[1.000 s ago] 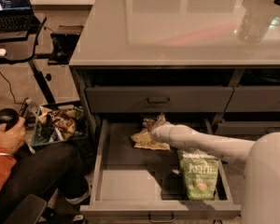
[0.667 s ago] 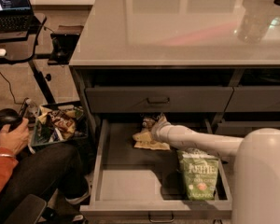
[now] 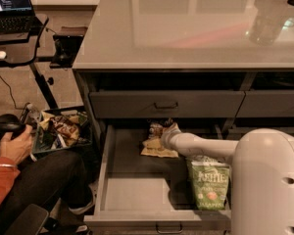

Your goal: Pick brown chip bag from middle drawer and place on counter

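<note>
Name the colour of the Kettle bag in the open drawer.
The Kettle bag is green, camera view; gripper at brown chip bag.

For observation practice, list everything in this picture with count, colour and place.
counter: one, glossy light grey, top.
middle drawer: one, dark grey, open below counter.
brown chip bag: one, brown-tan, back of middle drawer.
Kettle bag: one, green, drawer's front right.
upper drawer: one, dark grey, shut, above.
laptop: one, black, on desk.
desk: one, black, top left.
snack bin: one, mixed contents, floor left.
person's hand: one, orange sleeve, lower left.
arm: one, white, reaching into drawer from right.
claw: one, pale, at the brown chip bag.
</note>
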You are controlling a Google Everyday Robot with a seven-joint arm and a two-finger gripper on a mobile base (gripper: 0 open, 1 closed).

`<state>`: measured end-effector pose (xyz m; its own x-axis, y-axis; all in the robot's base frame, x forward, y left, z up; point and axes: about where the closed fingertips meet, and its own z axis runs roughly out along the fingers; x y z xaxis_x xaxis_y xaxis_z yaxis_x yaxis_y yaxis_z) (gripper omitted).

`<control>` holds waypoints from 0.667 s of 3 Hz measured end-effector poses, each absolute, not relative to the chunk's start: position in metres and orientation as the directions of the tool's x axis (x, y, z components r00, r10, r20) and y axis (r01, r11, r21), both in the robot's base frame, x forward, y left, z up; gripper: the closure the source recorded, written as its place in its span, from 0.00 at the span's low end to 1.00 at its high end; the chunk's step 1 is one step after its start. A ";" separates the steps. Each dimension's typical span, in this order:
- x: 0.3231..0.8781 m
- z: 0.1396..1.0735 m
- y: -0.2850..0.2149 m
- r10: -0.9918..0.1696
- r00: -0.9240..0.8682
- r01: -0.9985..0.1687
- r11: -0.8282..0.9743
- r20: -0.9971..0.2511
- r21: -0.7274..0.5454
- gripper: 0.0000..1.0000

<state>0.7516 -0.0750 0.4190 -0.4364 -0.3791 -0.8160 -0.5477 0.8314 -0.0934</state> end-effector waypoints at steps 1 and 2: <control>0.752 0.412 -0.085 -0.369 -0.449 -0.521 0.848 -0.814 -0.097 0.00; 0.754 0.406 -0.081 -0.368 -0.457 -0.524 0.847 -0.810 -0.089 0.00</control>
<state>0.7543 -0.0812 0.4060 -0.4571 -0.3677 -0.8098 -0.5242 0.8469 -0.0886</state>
